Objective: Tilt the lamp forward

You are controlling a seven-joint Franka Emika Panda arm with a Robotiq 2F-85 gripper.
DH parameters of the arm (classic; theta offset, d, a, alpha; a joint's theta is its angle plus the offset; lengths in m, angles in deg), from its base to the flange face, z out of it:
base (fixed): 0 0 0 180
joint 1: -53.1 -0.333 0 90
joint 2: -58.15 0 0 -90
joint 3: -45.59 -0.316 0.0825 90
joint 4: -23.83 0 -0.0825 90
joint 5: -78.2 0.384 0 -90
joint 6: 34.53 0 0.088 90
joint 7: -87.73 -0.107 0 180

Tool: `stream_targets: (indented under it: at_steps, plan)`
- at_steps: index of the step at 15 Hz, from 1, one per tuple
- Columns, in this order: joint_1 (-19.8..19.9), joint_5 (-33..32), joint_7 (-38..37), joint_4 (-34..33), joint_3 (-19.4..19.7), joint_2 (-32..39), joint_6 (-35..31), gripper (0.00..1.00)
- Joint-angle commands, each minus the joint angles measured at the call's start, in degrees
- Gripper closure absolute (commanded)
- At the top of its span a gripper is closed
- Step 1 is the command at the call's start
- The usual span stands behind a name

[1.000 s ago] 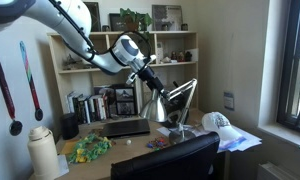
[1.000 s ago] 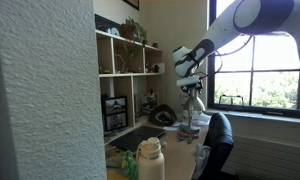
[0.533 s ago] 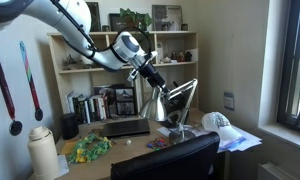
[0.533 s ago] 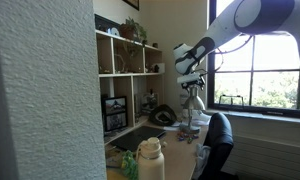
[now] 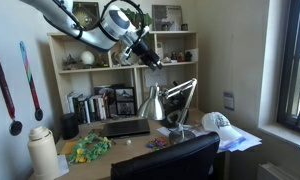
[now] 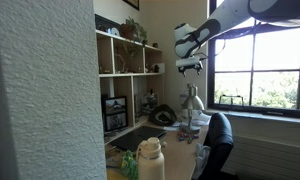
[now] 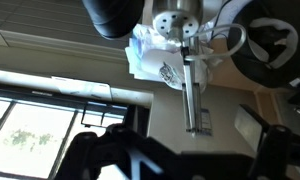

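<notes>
**Silver lamp (image 5: 154, 102) below, gripper (image 5: 150, 57) empty**

Lamp stands on the desk (image 5: 125, 147). I hover well above it, jaws wide, holding nothing. Risk: a hard push high on its thin arm could tip the whole lamp instead of folding the joint

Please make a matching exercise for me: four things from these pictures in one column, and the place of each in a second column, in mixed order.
Things:
1. lamp
2. claw
3. white cap
4. white bottle

Places:
A. at the desk end far from the window
B. in the air above the lamp, not touching it
C. at the desk end near the window
D. standing beside the laptop

Pairs: 1-D, 2-B, 3-C, 4-A
</notes>
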Motion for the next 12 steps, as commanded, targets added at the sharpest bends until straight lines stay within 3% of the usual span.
stream_targets:
  at_steps: [1, 7, 8, 12]
  plan:
    - [0.27, 3.48, 3.15, 0.97, -1.26, -5.86, -2.7, 0.0]
    - [1.02, 7.39, 5.93, 3.93, -3.16, -13.42, -10.25, 0.0]
    - [1.37, 6.86, 5.76, 0.47, -3.51, -10.43, -7.36, 0.0]
    - [1.64, 6.96, 5.81, 1.78, -4.0, -12.13, -8.46, 0.0]
